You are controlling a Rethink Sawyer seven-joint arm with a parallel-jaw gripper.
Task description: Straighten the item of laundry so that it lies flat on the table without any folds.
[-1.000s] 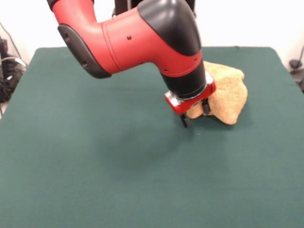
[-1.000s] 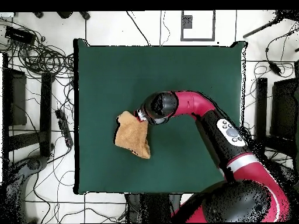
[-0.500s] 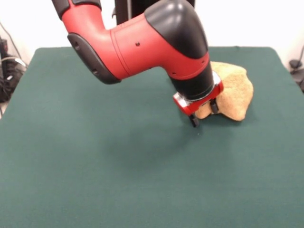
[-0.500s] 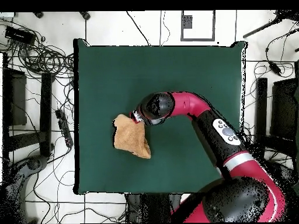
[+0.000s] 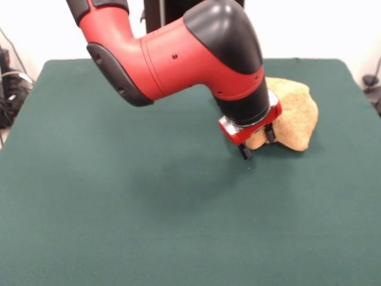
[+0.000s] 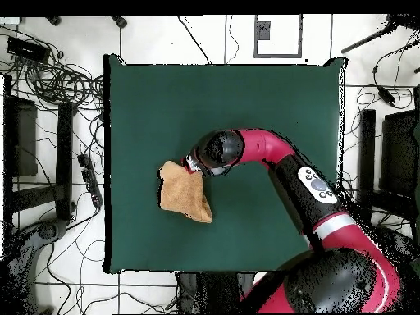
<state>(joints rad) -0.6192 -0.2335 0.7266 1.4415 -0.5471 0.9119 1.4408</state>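
Golden-orange terry-cloth towel (image 5: 290, 115) lies bunched in a lumpy heap toward the far right of the dark green cloth-topped table (image 5: 119, 208). The red and black arm's gripper (image 5: 256, 143), fingers apart, straddles the towel's near-left edge.

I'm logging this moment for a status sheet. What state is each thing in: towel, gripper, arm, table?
Towel: bunched and folded, not flat, near one table edge.
Gripper: down at the towel's edge, one jaw on either side of a fold of it; the grip itself is not clear.
Arm: reaching low over the table.
Table: green top, holding only the towel.
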